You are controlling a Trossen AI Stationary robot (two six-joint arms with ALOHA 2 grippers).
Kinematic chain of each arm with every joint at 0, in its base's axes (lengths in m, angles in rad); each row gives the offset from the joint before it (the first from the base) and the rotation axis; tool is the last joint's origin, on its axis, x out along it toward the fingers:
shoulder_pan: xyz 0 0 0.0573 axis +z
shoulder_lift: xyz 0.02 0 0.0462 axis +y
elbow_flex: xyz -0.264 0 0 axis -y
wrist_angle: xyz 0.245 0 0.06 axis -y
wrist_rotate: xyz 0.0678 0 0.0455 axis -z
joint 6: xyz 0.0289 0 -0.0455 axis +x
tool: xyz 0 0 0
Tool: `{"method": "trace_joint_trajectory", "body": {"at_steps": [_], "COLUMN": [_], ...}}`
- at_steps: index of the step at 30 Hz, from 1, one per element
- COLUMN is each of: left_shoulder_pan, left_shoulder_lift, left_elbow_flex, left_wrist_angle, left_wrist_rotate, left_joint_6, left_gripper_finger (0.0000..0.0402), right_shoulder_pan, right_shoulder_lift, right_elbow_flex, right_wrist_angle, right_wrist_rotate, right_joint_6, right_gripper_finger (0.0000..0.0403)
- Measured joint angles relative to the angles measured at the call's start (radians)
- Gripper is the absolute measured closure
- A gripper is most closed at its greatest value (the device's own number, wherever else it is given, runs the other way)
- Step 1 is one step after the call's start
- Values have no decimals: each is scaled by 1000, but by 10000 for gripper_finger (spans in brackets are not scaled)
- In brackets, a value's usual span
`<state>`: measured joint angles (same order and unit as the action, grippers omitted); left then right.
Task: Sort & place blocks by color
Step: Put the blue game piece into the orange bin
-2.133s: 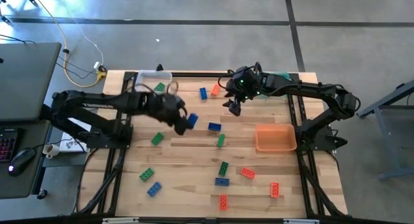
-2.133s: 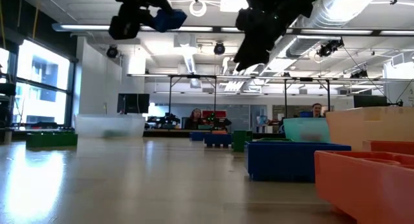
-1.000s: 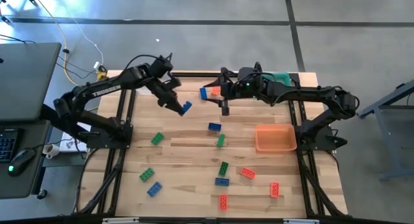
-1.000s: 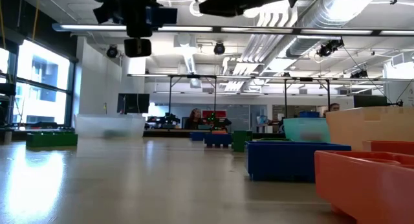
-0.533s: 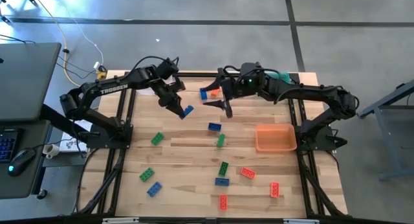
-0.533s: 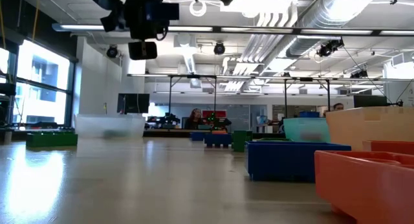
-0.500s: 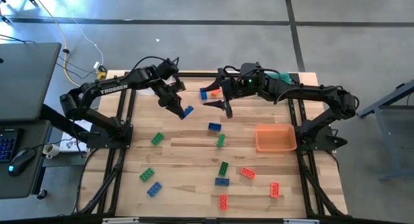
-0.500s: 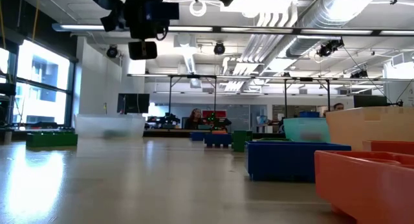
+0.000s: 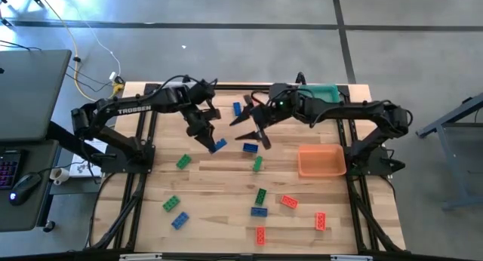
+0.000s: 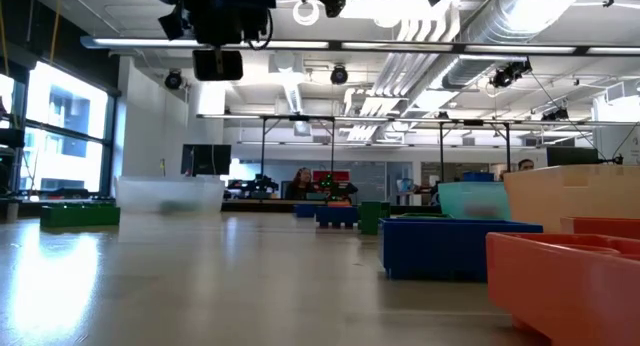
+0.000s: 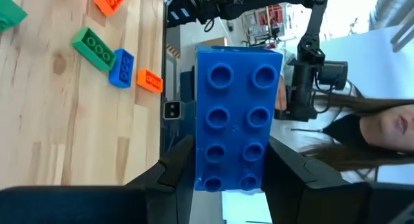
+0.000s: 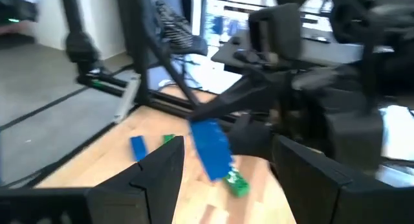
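High view: the left gripper [image 9: 213, 144] hangs over the middle of the tabletop, toward the far edge, its fingers pinching a blue block [image 9: 219, 145] by its sides. In the left wrist view that same blue block [image 11: 237, 118] fills the centre, studs facing the camera, with one dark finger [image 11: 178, 166] pressed to each long side. The right gripper [image 9: 255, 128] hovers just beside it, also above the centre of the tabletop, with its two fingers spread apart and nothing between them; the right wrist view looks past those spread fingers [image 12: 152, 175] at the held blue block and the other arm.

Another blue block [image 9: 250, 148] lies on the wood directly under the right gripper, and one more blue block [image 9: 237, 109] sits nearer the far edge, with a red block [image 9: 251, 105] next to it. A green block [image 9: 183, 162] lies toward the left side, and a small green block [image 9: 257, 164] near the middle. Toward the near edge sit a green and blue pair [image 9: 175, 213] at the left, a green block [image 9: 260, 195] with a blue one [image 9: 259, 211] touching it, and three red blocks [image 9: 289, 201] spread toward the near right corner.

An orange tray [image 9: 321, 161] rests by the right edge, and a teal tray [image 9: 326, 92] at the far right corner.
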<state>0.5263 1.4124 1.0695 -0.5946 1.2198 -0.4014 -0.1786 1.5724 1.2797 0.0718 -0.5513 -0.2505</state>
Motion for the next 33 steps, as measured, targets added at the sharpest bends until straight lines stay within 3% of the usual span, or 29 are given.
{"method": "trace_joint_trajectory", "body": {"at_steps": [12,22,33], "left_shoulder_pan": [-73,-132,-155], "left_shoulder_lift": [0,0,0], "left_elbow_flex": [0,0,0], "left_wrist_angle": [71,347,476], "left_wrist_rotate": [-3,-6,-25], "left_joint_6": [-104,-296,-380], "left_gripper_finger": [284,284,284], "right_shoulder_pan": [51,96,104], "right_shoulder_lift": [6,28,28], "right_elbow_flex": [-1,-2,-2], "right_wrist_angle": [-8,-1,43], "right_wrist_rotate": [-24,-27,-22], "right_joint_6": [-31,-43,-42], "right_gripper_finger": [178,178,179]}}
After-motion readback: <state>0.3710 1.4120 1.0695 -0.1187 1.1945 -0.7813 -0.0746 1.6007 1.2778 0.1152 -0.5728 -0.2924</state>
